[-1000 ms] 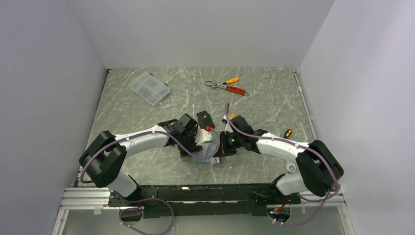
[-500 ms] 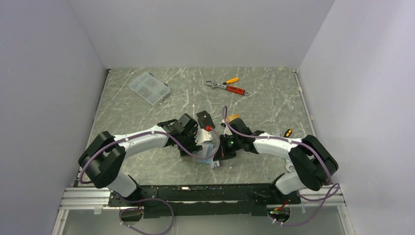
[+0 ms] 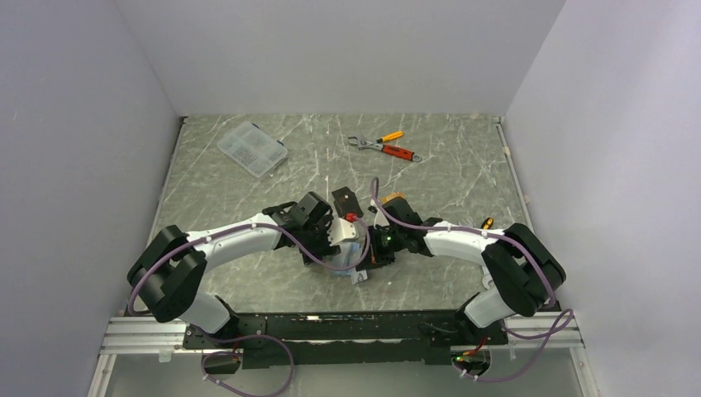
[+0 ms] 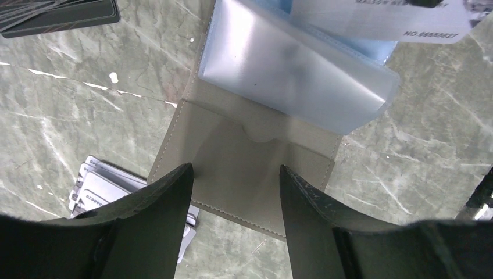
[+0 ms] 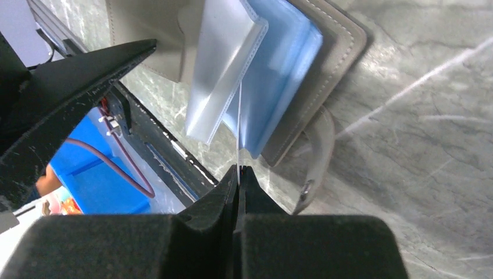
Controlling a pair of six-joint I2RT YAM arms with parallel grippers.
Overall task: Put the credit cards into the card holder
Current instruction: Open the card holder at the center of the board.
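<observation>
The taupe card holder (image 4: 244, 151) lies open on the table, with clear sleeves (image 4: 290, 75) and blue lining (image 5: 279, 75) fanned up. My left gripper (image 4: 235, 171) is open, its fingers straddling the holder's near flap. My right gripper (image 5: 239, 170) is shut on a silvery-grey card (image 4: 378, 17), seen edge-on (image 5: 239, 128) between a clear sleeve and the blue lining. A black card (image 4: 58, 14) lies beyond the holder. More silvery cards (image 4: 99, 186) lie partly under its near-left corner. In the top view both grippers meet at the holder (image 3: 354, 250).
The holder's snap tab (image 5: 317, 157) sticks out on the table. A clear compartment box (image 3: 252, 148) sits at the back left. An orange-handled wrench and pliers (image 3: 384, 147) lie at the back centre. An orange-gold object (image 3: 395, 197) lies behind my right arm.
My right arm has shifted left, carrying the card closer into the holder's sleeves. My left arm has barely moved.
</observation>
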